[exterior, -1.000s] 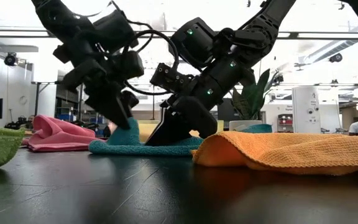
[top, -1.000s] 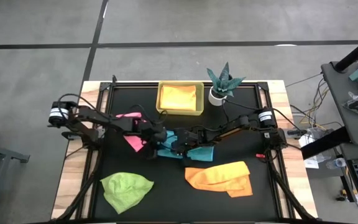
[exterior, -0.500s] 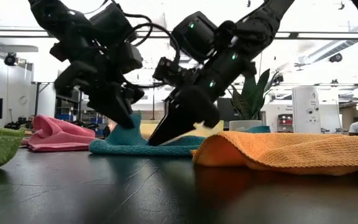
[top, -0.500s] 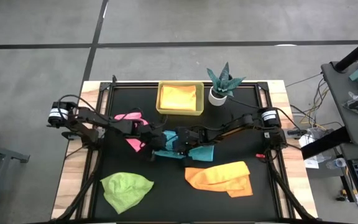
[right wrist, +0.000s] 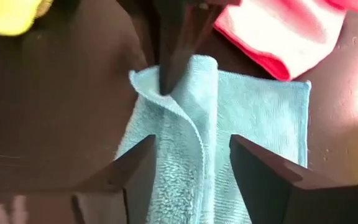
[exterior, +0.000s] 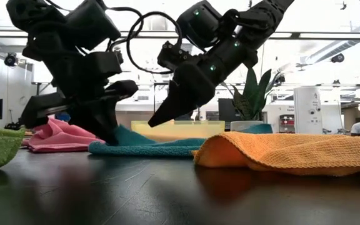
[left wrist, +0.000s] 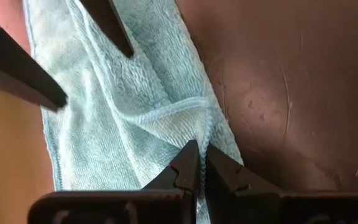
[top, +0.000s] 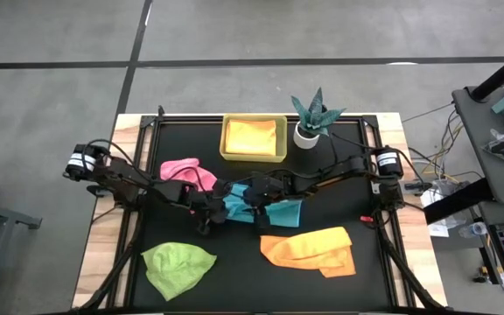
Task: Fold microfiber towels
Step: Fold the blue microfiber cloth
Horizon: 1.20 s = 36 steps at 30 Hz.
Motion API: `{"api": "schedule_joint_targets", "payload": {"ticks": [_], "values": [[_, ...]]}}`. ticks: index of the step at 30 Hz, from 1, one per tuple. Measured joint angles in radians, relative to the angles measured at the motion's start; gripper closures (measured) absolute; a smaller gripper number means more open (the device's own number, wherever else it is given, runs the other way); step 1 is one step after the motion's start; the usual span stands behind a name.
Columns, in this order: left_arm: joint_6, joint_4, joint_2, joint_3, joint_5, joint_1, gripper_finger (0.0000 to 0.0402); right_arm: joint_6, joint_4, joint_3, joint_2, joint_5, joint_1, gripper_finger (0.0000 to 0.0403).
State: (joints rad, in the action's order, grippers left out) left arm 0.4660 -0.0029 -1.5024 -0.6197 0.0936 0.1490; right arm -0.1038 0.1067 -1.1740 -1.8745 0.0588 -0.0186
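the green towel (top: 178, 265) lies crumpled at the tabletop's (top: 252, 276) seven o'clock, untouched. the pink towel (top: 182, 168) sits bunched at about ten o'clock from the centre, just beside the left arm's forearm.

the left gripper (top: 210, 208) is low over the middle of the tabletop, its arm reaching in from nine o'clock and lying nearly flat. its fingers (left wrist: 188, 165) are pinched together on a raised fold at the edge of the turquoise towel (top: 265, 208), as its wrist view shows. the towel stretches away from that pinch toward three o'clock, so its long axis runs roughly along the nine-to-three line.

the right gripper (top: 254, 194) hangs just above the same towel, its arm reaching in from three o'clock and angled down. its fingers (right wrist: 263, 171) stand apart, straddling the cloth's ridge with nothing held. both arms are at the towel, but only the left has a grip, so the next fold probably turns on the left drawing its edge across while the right takes hold or pins the cloth.

farther right, an orange towel (top: 313, 249) lies loosely folded at five o'clock. another orange towel (top: 252, 136) rests inside the yellow tray (top: 254, 157) at twelve o'clock, with the potted plant (top: 313, 114) just beside it.
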Motion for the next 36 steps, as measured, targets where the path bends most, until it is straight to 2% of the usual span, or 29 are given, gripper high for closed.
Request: {"api": "schedule_joint_targets", "payload": {"ticks": [5, 11, 16, 25, 31, 36], "values": [[-0.015, -0.003, 0.001, 0.000, 0.021, 0.000, 0.0401, -0.001, 0.003, 0.003, -0.009, -0.004, 0.004, 0.0199], [-0.034, -0.005, 0.032, -0.001, 0.108, 0.000, 0.0401, 0.009, 0.025, 0.022, -0.019, -0.008, 0.028, 0.0213], [-0.018, -0.006, 0.096, 0.002, 0.123, 0.000, 0.0402, 0.037, 0.064, 0.033, -0.033, -0.005, 0.050, 0.0223], [-0.005, -0.004, 0.190, 0.008, 0.122, 0.002, 0.0402, 0.036, 0.118, 0.035, -0.048, 0.101, 0.061, 0.0244], [-0.007, -0.006, 0.201, 0.031, 0.150, 0.002, 0.0402, 0.006, 0.107, 0.035, -0.048, 0.164, 0.061, 0.0294], [-0.016, -0.006, 0.202, 0.054, 0.174, 0.002, 0.0402, -0.046, 0.107, 0.035, -0.048, 0.187, 0.061, 0.0371]]}}
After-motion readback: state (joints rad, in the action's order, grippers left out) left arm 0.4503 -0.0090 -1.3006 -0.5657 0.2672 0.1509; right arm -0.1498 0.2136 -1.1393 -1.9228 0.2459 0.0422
